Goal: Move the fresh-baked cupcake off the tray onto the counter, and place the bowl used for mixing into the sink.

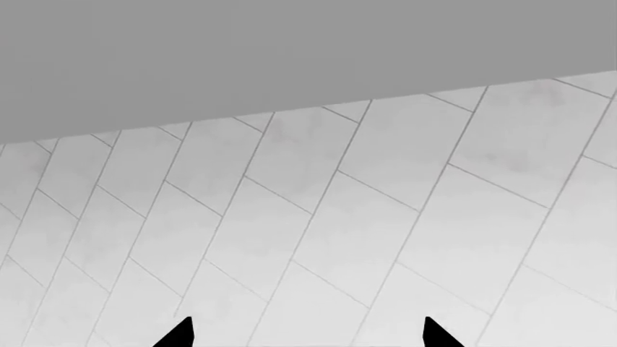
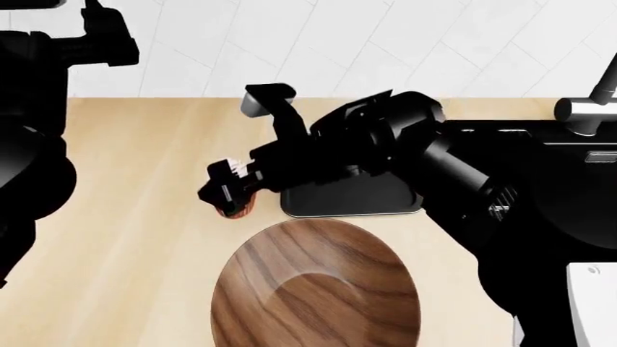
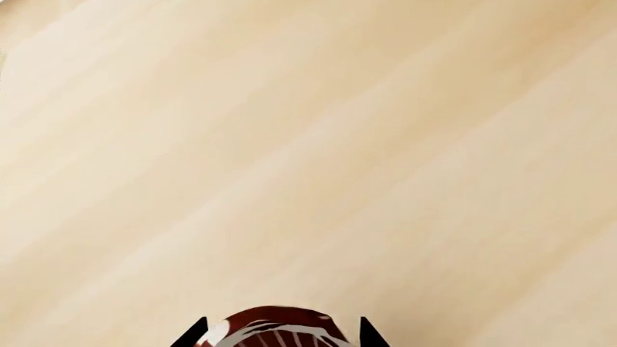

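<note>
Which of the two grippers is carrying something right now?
The right gripper: the cupcake sits between its fingers, over the counter beside the tray. The left gripper shows only wall tiles between its tips.

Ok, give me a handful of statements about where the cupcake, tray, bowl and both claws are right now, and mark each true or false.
1. The cupcake sits on the tray. False: it is held over the counter, to the tray's left.
2. The right claw is closed around the cupcake. True.
3. The bowl is in the sink. False: it rests on the counter, in front of the tray.
4. The left claw faces tiled wall and holds nothing. True.
5. The tray holds another cupcake. False: its visible part is bare.
</note>
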